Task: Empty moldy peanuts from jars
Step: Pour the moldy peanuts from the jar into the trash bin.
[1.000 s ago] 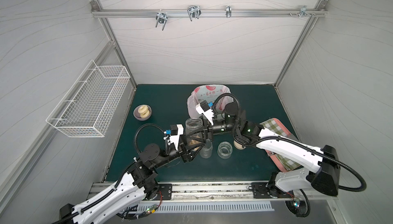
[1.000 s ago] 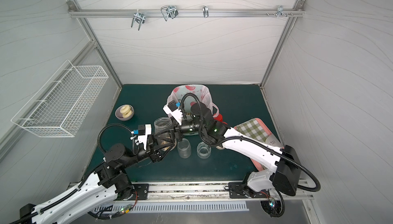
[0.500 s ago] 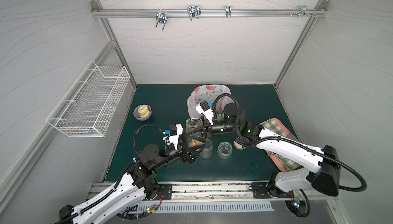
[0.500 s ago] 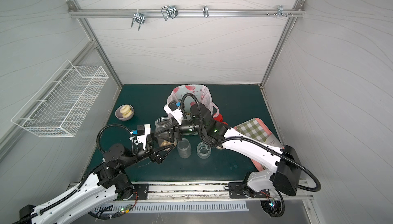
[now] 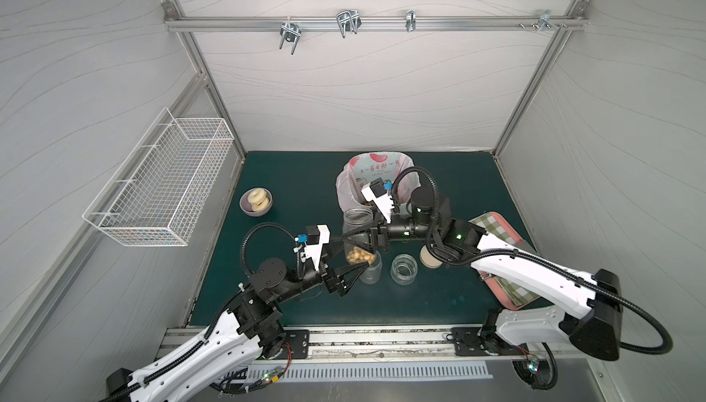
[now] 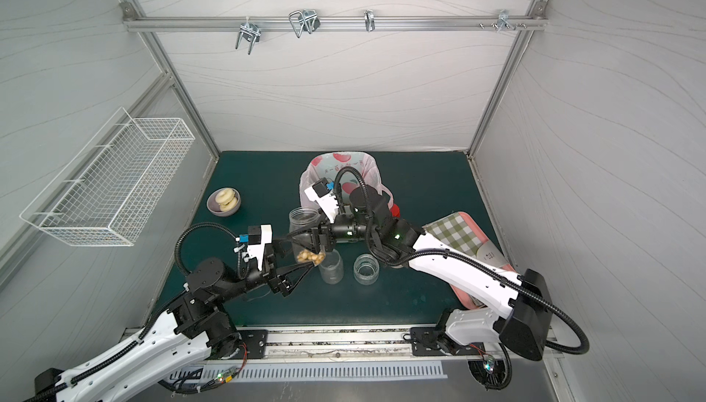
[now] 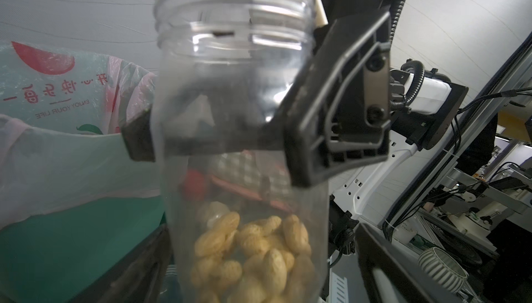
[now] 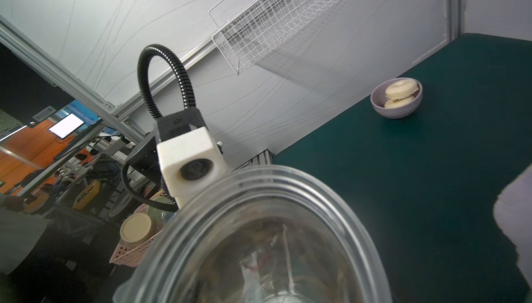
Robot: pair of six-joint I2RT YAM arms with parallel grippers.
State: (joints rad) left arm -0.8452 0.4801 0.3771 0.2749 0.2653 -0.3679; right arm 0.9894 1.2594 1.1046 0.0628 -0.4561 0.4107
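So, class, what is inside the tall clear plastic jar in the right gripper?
Small pale tan peanuts lie heaped at the bottom of the tall clear plastic jar; above them, nothing. Inner nuts are covered by outer ones.

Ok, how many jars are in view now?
3. The peanut jar is in the right claw; a tall jar stands on the mat nearby; a squat jar beside that. None looks hidden.

Peanuts (image 7: 253,247) look tan, jar (image 7: 233,65) clear, tray (image 6: 456,234) green-checked, half-hidden lid (image 6: 395,211) seemingly red.
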